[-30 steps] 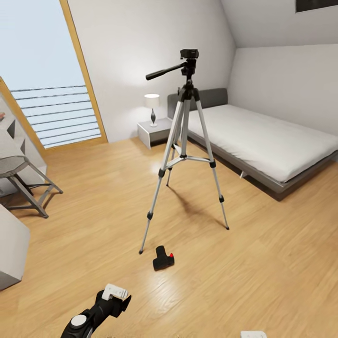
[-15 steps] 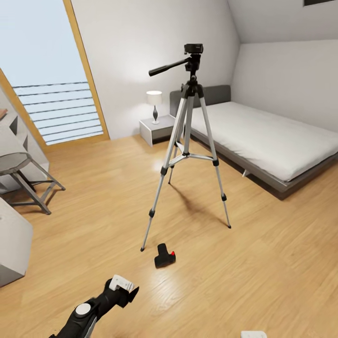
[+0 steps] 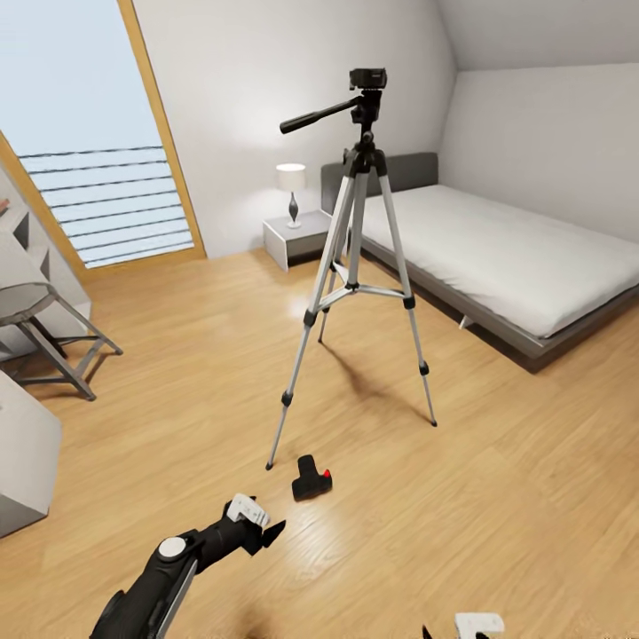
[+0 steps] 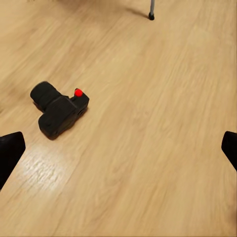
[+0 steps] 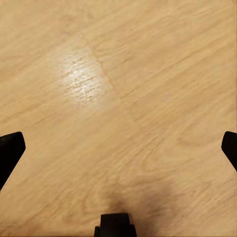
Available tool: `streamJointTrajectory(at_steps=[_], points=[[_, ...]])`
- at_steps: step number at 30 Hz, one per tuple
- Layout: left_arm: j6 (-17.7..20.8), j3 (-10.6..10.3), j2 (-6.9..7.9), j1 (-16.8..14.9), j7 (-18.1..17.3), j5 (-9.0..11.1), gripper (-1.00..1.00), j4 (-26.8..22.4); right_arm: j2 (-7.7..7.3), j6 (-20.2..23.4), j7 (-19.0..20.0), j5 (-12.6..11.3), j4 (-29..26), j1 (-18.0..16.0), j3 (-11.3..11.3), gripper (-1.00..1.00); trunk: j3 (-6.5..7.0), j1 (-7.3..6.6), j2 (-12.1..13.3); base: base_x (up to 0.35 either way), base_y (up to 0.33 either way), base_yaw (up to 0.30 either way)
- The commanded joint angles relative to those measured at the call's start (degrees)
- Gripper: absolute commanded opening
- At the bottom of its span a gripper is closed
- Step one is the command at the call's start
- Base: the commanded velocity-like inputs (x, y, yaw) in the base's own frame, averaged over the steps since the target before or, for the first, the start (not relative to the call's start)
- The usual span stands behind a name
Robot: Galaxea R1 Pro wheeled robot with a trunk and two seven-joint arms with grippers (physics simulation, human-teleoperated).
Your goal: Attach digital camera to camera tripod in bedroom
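The digital camera (image 3: 311, 479) lies on the wood floor, a small black body with a red button, just beside the tripod's near foot. The left wrist view has the camera (image 4: 59, 111) ahead of the fingers, apart from them, with a tripod foot (image 4: 151, 16) farther off. The camera tripod (image 3: 359, 275) stands upright mid-room, silver legs spread, black head and pan handle on top. My left gripper (image 3: 266, 531) hovers low over the floor, short of the camera, open and empty (image 4: 118, 148). My right gripper (image 3: 457, 628) peeks in at the lower edge, open over bare floor (image 5: 118, 148).
A grey bed (image 3: 506, 257) fills the right side behind the tripod. A white nightstand (image 3: 297, 238) with a lamp (image 3: 291, 191) stands by the wall. A folding chair (image 3: 44, 328) and a white unit (image 3: 22, 453) sit at the left. A large window (image 3: 89, 133) is at the back left.
My left arm has reached forward and rightward, closer to the camera on the floor. The head view has shifted slightly. Camera and tripod stay put.
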Motion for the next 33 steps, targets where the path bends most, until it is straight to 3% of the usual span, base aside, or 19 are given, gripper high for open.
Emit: streamJointTrajectory(at_steps=[1,17,24,33], points=[[0.3,-0.1,-0.06,-0.4,-0.3,-0.3,1.00,-0.1,0.02,-0.2,-0.1,0.0,-0.3,0.0,0.0,1.00,-0.13,-0.01,0.0,0.000,0.000,0.000],[-0.4,-4.2,-0.39,-2.2,-0.9,-0.9,1.00,0.8,-0.03,-0.1,0.0,0.0,-0.7,0.0,0.1,1.00,-1.40,-0.01,0.0,0.000,0.000,0.000],[-3.1,-4.4,-0.32,-2.2,-3.6,-1.0,1.00,1.5,-0.02,-0.1,0.0,0.1,-0.6,0.0,0.2,1.00,-2.04,-0.01,0.0,0.000,0.000,0.000],[-3.8,-4.3,-0.21,-2.2,-4.8,-0.8,1.00,1.2,-0.04,-0.1,0.1,0.1,-0.4,0.0,0.2,1.00,-2.75,-0.01,0.0,0.000,0.000,0.000]])
